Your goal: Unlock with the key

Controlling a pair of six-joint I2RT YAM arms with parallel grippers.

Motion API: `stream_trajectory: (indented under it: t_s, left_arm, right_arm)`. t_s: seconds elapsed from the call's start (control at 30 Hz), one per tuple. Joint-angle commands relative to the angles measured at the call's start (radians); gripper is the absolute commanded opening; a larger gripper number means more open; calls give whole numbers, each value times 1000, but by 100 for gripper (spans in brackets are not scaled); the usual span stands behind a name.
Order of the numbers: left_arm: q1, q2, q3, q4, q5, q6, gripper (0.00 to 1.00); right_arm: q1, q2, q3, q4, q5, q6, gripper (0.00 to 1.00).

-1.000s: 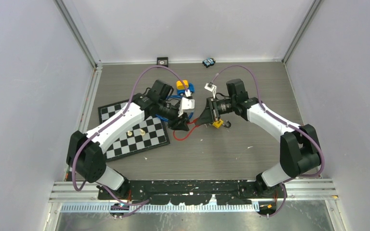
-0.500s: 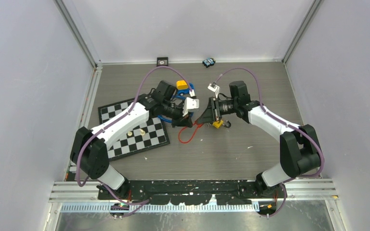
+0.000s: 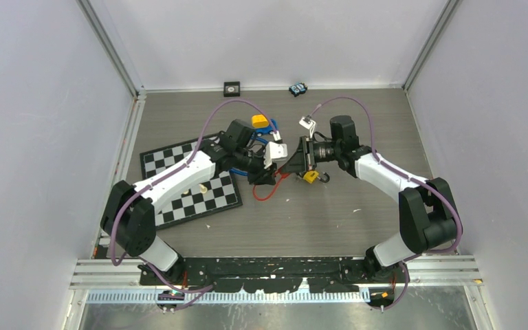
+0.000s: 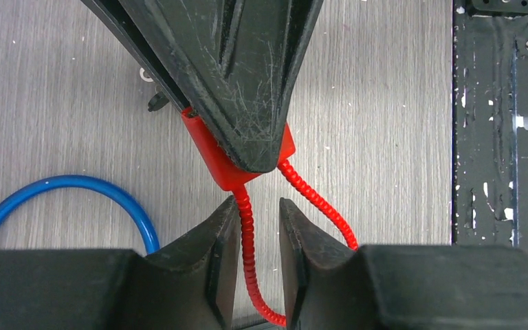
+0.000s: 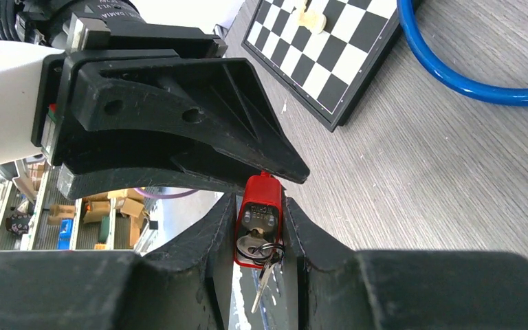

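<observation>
A red cable padlock (image 5: 260, 203) has a silver key (image 5: 250, 246) in its keyhole and a spare key hanging from the ring. My right gripper (image 5: 260, 221) is shut on the lock body and holds it above the table. It also shows in the top view (image 3: 290, 166). In the left wrist view the lock body (image 4: 228, 165) sits between the right gripper's black fingers. My left gripper (image 4: 258, 214) is narrowly open around the lock's red cable (image 4: 249, 254). The cable lies against one finger, with a gap to the other. The cable loop (image 3: 267, 192) hangs above the table.
A chessboard (image 3: 185, 182) with pale pieces lies at the left. A blue cable and a blue and yellow toy truck lie behind the left gripper. A yellow padlock (image 3: 310, 177) sits under the right gripper. Two small items (image 3: 232, 87) (image 3: 298, 89) lie at the back wall.
My left gripper has moved down a little and now straddles the red cable. The red cable loop has shifted with it. The right gripper has barely moved.
</observation>
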Motion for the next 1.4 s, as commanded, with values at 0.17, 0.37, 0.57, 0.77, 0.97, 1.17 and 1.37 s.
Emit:
stream_trajectory:
  t_s: [0.17,0.37,0.57,0.77,0.97,1.17,1.37]
  left_arm:
    - [-7,-9,17,58,6,-21,0]
    - [-54,7,21,60,-54,11,0]
    - [-136,-1,22,25,-126,108,0]
    - [-162,-5,9,33,-187,121,1]
    - [-132,-35,-2,76,-259,68,41]
    - [-52,-64,10,52,-185,33,66]
    - [-43,-67,11,70,-97,-34,79]
  right_arm:
    - [-10,-30,11,67,9,24,0]
    - [-25,-33,-19,123,123,85,0]
    - [-28,-15,-17,83,235,82,0]
    - [-35,-23,-13,59,245,53,0]
    - [-62,-61,-29,80,199,31,0]
    - [-75,-77,-26,52,196,-12,0]
    - [-79,-78,-23,54,199,-4,0]
